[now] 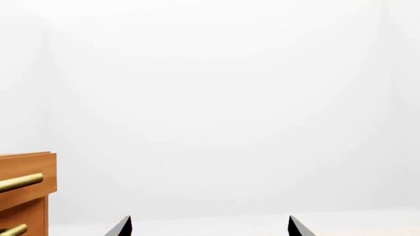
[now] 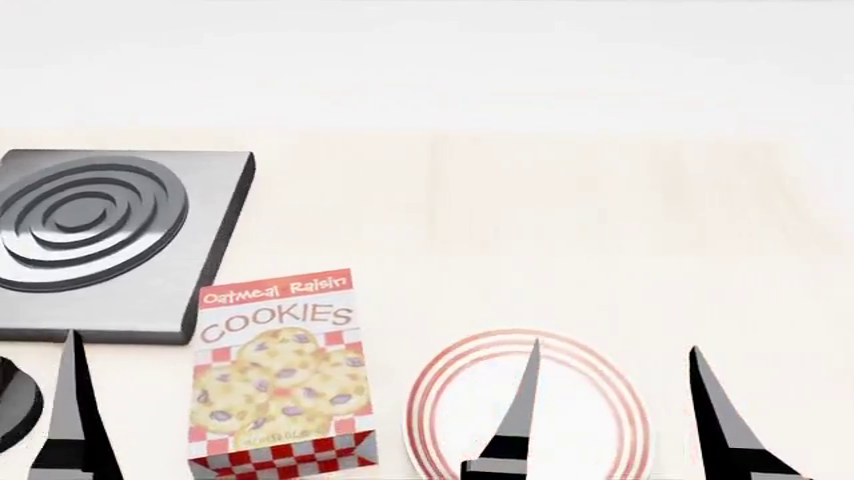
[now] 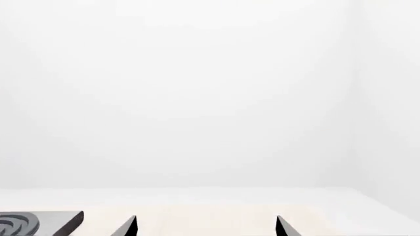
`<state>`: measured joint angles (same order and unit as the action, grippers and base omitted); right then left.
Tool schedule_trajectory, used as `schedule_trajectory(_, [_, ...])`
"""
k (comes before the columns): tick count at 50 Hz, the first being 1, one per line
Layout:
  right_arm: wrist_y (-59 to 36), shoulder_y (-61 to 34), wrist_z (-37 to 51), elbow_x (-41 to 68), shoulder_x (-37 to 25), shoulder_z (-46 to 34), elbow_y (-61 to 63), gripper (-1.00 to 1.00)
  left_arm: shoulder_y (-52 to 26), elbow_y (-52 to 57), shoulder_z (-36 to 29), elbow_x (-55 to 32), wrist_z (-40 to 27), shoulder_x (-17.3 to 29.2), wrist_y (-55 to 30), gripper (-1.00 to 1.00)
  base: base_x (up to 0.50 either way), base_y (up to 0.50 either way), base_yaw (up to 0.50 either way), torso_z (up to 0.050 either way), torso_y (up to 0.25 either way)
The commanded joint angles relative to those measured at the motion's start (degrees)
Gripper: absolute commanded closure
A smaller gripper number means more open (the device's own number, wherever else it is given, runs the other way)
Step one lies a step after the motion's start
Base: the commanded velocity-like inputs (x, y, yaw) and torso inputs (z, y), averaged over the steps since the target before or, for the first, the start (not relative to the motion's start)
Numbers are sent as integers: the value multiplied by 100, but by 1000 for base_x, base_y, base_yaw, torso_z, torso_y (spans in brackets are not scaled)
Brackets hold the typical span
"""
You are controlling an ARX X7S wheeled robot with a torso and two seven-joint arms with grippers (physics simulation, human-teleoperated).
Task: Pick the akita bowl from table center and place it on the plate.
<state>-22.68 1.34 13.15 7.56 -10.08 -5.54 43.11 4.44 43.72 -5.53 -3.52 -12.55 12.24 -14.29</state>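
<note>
Nothing resembling the akita bowl can be found in any of the three views, so its place cannot be told; a dark rounded edge point(image 2: 11, 405) at the near left border of the head view is cut off too much to be identified. The plate point(image 2: 587, 400), white with red rings, lies flat on the pale counter point(image 2: 561, 220) at the near right, partly hidden behind a finger of the right end effector point(image 2: 611, 410). That end effector is seen spread wide, its two dark fingers well apart and nothing between them. The left end effector point(image 1: 208, 227) is likewise shown released in its wrist view, only the two tips visible, with a wooden drawer unit point(image 1: 26, 191) off to one side. A cookie box point(image 2: 278, 370) lies between the plate and a dark hob plate point(image 2: 107, 235) at the far left.

The task is judged barely begun: the bowl must first be located. A bowl of this kind is likely to be rigid, light, smooth and breakable, so a grasp across the rim, one finger inside and one outside the wall, would probably be firmest. A gentle set-down on the plate's middle would be advised.
</note>
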Motion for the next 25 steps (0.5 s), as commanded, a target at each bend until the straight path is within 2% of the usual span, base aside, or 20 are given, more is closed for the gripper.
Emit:
schedule_trajectory(1, [40, -3, 56, 18, -48, -33, -25, -100, -3, -6, -16, -21, -46, 37, -3, -100, 0, -500, 0, 0, 0])
schedule_trajectory(3, [-196, -59, 94, -54, -96, -102, 34, -100, -6, -12, -19, -27, -53, 43, -6, -100, 0, -369, 0, 0, 0])
schedule_trajectory(13, [-305, -112, 102, -90, -161, -250, 42, -100, -22, 86, -221, 79, -122, 68, -435, -100, 0, 0, 0, 0, 0])
schedule_trajectory(15, [-306, -109, 105, -72, -172, -242, 57, -100, -62, 154, -60, -43, -279, -64, -809, -100, 0, 0, 0, 0, 0])
schedule_trajectory(21, [-313, -114, 98, -14, -184, -262, 42, -100, 86, 379, 389, -516, -531, -339, -1038, -100, 0, 0, 0, 0, 0])
schedule_trajectory(25, [-382, -137, 91, 35, -203, -278, 135, -100, 275, 716, 1058, -1106, -762, -513, -1315, -100, 0, 0, 0, 0, 0])
